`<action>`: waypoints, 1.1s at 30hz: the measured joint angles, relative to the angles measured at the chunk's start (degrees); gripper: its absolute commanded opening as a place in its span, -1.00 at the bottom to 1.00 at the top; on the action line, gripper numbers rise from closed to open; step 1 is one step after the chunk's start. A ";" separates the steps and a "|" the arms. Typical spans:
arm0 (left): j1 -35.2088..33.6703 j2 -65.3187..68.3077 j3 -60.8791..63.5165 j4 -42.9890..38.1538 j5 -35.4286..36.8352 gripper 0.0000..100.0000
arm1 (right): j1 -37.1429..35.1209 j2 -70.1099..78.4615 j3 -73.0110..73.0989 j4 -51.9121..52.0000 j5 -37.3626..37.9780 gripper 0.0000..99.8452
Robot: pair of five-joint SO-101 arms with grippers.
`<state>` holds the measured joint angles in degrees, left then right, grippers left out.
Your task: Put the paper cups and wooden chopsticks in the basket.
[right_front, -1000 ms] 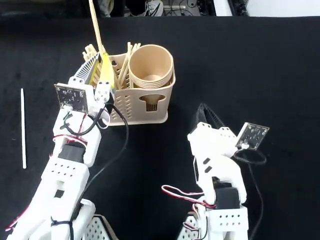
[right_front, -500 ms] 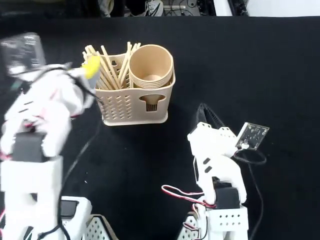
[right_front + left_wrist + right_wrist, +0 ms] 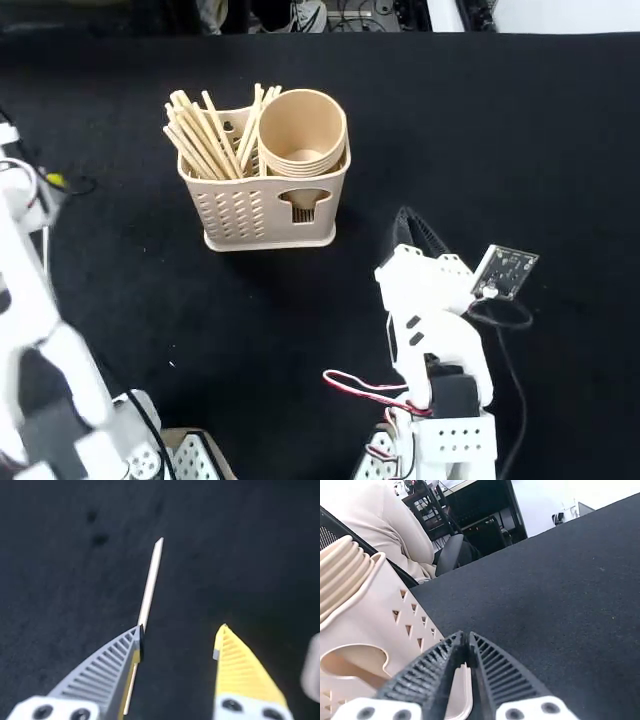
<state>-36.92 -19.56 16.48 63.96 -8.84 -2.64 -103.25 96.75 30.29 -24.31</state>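
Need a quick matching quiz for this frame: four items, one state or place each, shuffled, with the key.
Things:
1. paper cups
2. loose chopstick
3. left gripper
4. right gripper

States:
A. shut
B. stacked in the basket
C. open
D. lying on the table

Pairs: 1-B, 2-D, 3-C, 4-A
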 measured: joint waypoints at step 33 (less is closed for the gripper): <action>-6.24 80.79 -77.71 35.25 -18.73 -0.94 | 0.00 0.00 0.00 1.41 0.00 -0.97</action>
<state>-43.16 61.23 -61.23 99.21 -27.56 -2.64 -103.25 96.75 31.69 -24.31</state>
